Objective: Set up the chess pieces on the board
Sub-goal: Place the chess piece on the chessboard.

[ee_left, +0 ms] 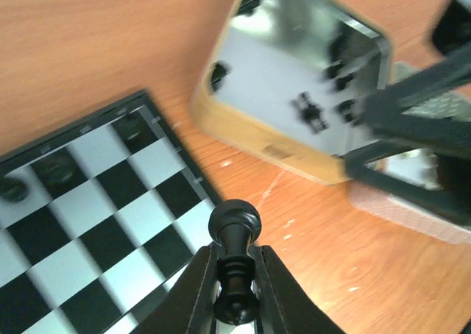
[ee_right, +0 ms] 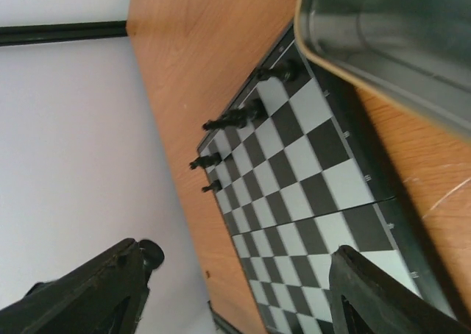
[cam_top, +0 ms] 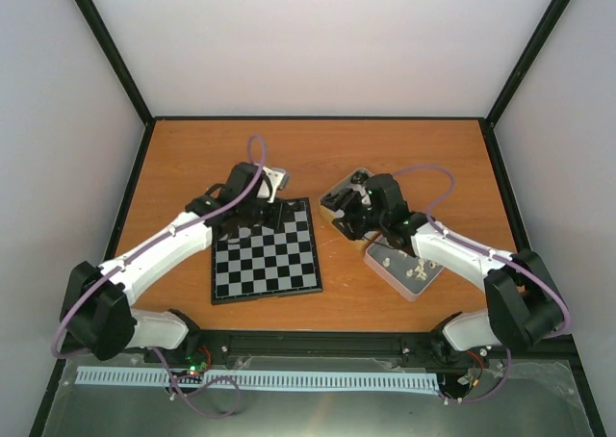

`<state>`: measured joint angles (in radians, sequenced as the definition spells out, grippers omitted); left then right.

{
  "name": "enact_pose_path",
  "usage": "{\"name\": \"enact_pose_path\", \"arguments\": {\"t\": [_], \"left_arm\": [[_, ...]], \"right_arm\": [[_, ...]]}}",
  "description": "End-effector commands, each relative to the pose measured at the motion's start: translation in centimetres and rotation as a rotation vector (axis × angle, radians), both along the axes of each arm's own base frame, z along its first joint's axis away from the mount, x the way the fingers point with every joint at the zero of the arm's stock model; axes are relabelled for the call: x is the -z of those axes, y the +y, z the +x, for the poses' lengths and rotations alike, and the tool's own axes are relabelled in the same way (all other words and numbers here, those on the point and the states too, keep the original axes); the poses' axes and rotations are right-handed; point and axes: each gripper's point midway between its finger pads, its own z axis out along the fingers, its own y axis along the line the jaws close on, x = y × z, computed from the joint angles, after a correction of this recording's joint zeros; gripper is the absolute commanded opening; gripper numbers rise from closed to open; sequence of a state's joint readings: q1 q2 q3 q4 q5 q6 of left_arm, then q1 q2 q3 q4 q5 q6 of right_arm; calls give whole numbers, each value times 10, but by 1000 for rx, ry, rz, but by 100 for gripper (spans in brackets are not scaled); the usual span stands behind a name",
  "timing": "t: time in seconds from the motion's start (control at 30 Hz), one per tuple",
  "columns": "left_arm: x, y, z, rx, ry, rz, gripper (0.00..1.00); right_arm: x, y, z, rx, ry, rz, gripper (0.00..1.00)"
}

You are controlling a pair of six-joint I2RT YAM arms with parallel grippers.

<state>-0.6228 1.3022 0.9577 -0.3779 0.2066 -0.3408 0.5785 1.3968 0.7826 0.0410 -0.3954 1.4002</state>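
No text, number or brand can be read in any view. In the left wrist view the side wall of the tin (ee_left: 254,137) bears a small brownish mark, too blurred to read. The board (ee_right: 294,179) has tiny pale marks along its black border in both wrist views; they are too small to tell whether they are letters or digits.
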Motion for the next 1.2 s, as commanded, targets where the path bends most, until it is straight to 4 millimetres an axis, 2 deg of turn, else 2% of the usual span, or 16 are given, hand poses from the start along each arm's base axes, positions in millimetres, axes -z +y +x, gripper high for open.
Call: {"name": "enact_pose_path", "arguments": {"t": [0.0,0.27,0.37,0.47,0.57,0.7,0.8,1.07,1.17], "left_arm": [[28,42,-15,-7,222,152,12],[62,81,2,-119,360,319,17],[82,96,4,-163,392,408,17],[101,100,3,-164,438,456,17],[110,99,6,-161,453,465,17],[115,98,11,-163,460,474,17],[113,98,13,-170,456,472,21],[84,95,28,-239,365,409,31],[77,83,23,-183,348,336,37]], "right_arm": [[3,-23,3,31,-49,-110,69],[3,-36,2,45,-70,-145,69],[5,-39,1,52,-69,-147,69],[4,-37,2,47,-72,-136,69],[5,-36,3,38,-70,-128,69],[8,-36,3,35,-66,-129,69],[9,-36,4,34,-63,-130,69],[14,-35,5,24,-53,-130,69],[17,-34,5,18,-47,-128,69]]}}
